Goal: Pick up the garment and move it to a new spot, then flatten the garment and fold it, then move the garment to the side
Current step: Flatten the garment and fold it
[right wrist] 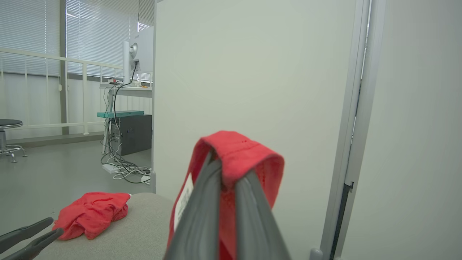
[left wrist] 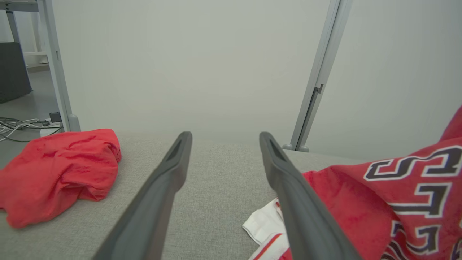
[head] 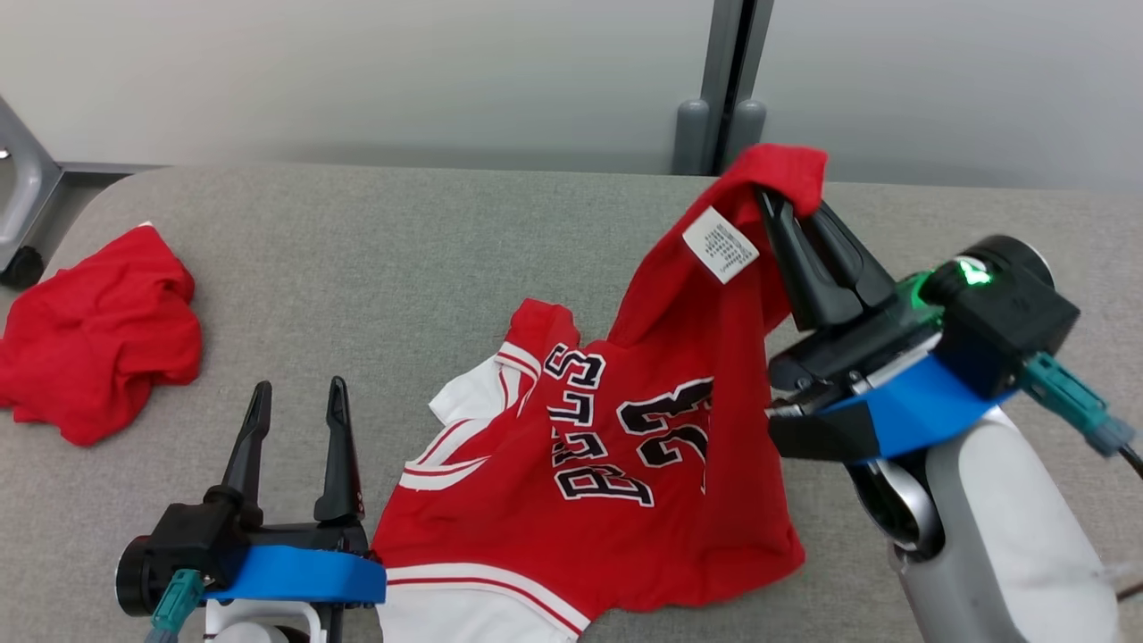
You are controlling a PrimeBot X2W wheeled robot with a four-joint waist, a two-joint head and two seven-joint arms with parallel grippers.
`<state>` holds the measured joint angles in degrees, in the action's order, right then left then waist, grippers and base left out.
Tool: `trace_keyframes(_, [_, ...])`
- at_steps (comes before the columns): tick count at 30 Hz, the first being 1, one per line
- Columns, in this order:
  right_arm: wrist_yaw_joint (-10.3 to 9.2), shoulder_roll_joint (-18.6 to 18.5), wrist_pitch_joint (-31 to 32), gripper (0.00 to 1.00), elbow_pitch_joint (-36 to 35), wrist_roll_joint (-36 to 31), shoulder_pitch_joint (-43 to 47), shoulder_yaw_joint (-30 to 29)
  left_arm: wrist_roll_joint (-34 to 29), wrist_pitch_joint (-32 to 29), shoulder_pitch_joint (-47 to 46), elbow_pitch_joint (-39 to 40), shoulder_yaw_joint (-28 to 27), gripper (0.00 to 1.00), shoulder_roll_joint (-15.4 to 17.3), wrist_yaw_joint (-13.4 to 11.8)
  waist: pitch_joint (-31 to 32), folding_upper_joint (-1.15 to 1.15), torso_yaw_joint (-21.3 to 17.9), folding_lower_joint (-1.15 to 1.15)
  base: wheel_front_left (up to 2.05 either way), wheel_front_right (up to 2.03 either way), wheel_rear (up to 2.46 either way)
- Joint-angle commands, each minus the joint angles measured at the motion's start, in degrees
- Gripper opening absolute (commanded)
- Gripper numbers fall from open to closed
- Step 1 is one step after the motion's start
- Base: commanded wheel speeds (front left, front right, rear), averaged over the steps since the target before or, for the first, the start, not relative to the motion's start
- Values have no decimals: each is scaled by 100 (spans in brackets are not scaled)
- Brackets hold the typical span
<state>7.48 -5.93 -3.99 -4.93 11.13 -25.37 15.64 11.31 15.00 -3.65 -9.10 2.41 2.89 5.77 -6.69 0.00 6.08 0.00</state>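
My right gripper pinches a fold of the jersey beside its label, and the rest trails limp to the table's near edge. It looks soft, light and floppy, so I'd have my spread left gripper take the jersey's edge nearest it.

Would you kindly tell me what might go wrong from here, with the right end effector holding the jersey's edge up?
1. The right end effector pinches only a small fold of the jersey near its label; the cloth may slip free when lifted higher.
2. The left end effector stands open right beside the jersey's white trim, so dragged fabric might snag on it.
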Motion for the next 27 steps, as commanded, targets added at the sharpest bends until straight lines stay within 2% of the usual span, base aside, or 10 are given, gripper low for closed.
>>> trace_keyframes(1, [3,33,-17,0,120,-46,-182,3,26,28,-87,18,-9,100,-2,-25,-71,0,55,0,0,0,0])
trace_keyframes(6, [3,182,-147,0,918,-35,-843,140,87,28,-206,19,57,100,-2,-48,-264,0,208,0,0,0,0])
trace_keyframes(12, [3,297,-391,0,2258,42,-1690,645,188,28,-393,0,187,100,-2,-74,-502,0,446,0,0,0,0])
trace_keyframes(19, [3,297,-778,0,3754,838,-2318,1920,285,28,-531,-32,337,100,-2,-120,-696,0,672,0,0,0,0])
trace_keyframes(24, [3,295,-956,0,4262,1465,-2310,2705,322,28,-586,-34,365,100,-3,-146,-781,0,719,0,0,0,0])
trace_keyframes(25, [3,297,-982,44,4315,1525,-2295,2846,320,28,-587,-33,362,100,-2,-153,-788,0,716,0,0,0,0])
trace_keyframes(26, [3,299,-1004,100,4373,1572,-2280,2963,313,28,-585,-35,356,100,-2,-160,-792,0,706,0,0,0,0])
trace_keyframes(27, [3,299,-1004,100,4373,1572,-2280,2963,313,28,-585,-35,356,100,-2,-160,-792,0,706,0,0,0,0])
